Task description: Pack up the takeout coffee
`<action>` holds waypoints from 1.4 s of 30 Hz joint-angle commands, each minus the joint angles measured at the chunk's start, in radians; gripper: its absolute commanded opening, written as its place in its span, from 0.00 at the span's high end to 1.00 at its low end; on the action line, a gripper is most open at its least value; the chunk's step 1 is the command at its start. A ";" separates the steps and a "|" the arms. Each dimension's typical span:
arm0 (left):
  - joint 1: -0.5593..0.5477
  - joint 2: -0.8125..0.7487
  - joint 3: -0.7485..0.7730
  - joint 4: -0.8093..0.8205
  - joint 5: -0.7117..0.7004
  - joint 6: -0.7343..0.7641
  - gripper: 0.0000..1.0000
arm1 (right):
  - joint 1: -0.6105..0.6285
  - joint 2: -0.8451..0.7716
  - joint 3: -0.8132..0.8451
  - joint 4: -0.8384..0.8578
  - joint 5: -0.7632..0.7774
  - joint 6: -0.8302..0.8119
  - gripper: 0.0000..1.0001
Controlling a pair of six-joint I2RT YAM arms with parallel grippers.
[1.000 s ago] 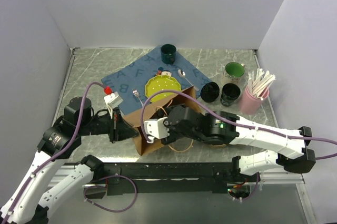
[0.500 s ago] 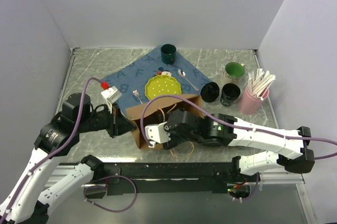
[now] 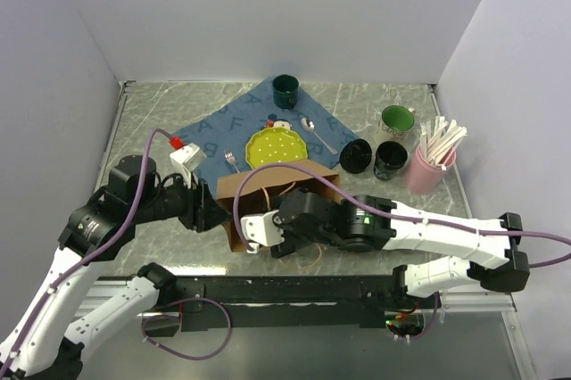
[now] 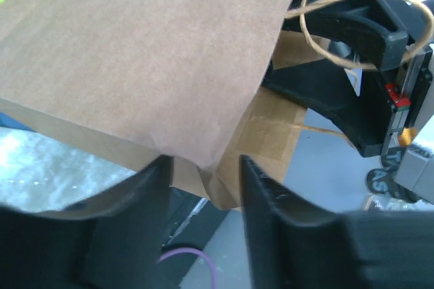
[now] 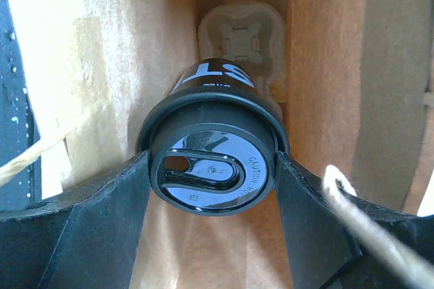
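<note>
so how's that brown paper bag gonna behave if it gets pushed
Probably floppy: the paper bag shows creases, and a folded corner sits inside the open left gripper. Likely light thin paper, so apt to slide when nudged. Its walls could cave around the lidded black cup held inside by the right gripper.

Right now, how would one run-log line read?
right hand: gripping lidded cup inside paper bag, pulp carrier beyond it | left hand: open, straddling bag corner

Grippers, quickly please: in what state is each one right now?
Left gripper: open, the paper bag edge in the gap, not pinched.
Right gripper: closed on a black lidded cup inside the bag.
</note>
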 commanded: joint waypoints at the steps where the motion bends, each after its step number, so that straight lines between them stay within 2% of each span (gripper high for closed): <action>1: -0.004 -0.012 0.042 0.001 -0.064 -0.042 0.41 | 0.003 0.031 0.023 0.046 0.040 0.063 0.62; 4: -0.004 -0.038 0.065 -0.008 -0.147 -0.123 0.36 | 0.001 0.039 0.033 0.049 0.038 0.086 0.62; 6: -0.004 -0.052 0.073 -0.038 -0.213 -0.214 0.38 | 0.003 0.040 0.027 0.060 0.036 0.097 0.62; 10: -0.004 -0.081 0.046 -0.020 -0.213 -0.349 0.42 | 0.001 0.065 0.048 0.055 0.031 0.146 0.62; 13: -0.004 -0.102 0.019 -0.020 -0.235 -0.459 0.40 | 0.003 0.079 0.059 0.053 0.022 0.166 0.62; 20: -0.004 -0.122 -0.002 -0.077 -0.278 -0.531 0.40 | 0.001 0.113 0.099 0.047 0.019 0.186 0.62; 26: -0.004 -0.147 -0.051 -0.025 -0.276 -0.570 0.44 | 0.003 0.143 0.131 0.038 0.019 0.193 0.62; 29: -0.004 -0.127 -0.057 -0.022 -0.276 -0.561 0.51 | 0.001 0.148 0.142 0.043 0.019 0.195 0.62; 30: -0.004 -0.124 -0.056 -0.017 -0.282 -0.553 0.60 | 0.001 0.152 0.143 0.046 0.021 0.189 0.62; 35: -0.004 -0.096 -0.034 -0.014 -0.269 -0.475 0.81 | -0.003 0.142 0.129 0.047 0.022 0.161 0.62; 36: -0.004 -0.095 -0.037 -0.011 -0.241 -0.464 0.89 | -0.014 0.128 0.117 0.053 0.024 0.138 0.62; 39: -0.004 -0.107 -0.062 0.009 -0.212 -0.427 0.99 | -0.049 0.081 0.064 0.078 0.007 0.101 0.62; 42: -0.004 -0.111 -0.071 0.027 -0.169 -0.383 0.99 | -0.083 0.045 0.027 0.087 0.011 0.077 0.62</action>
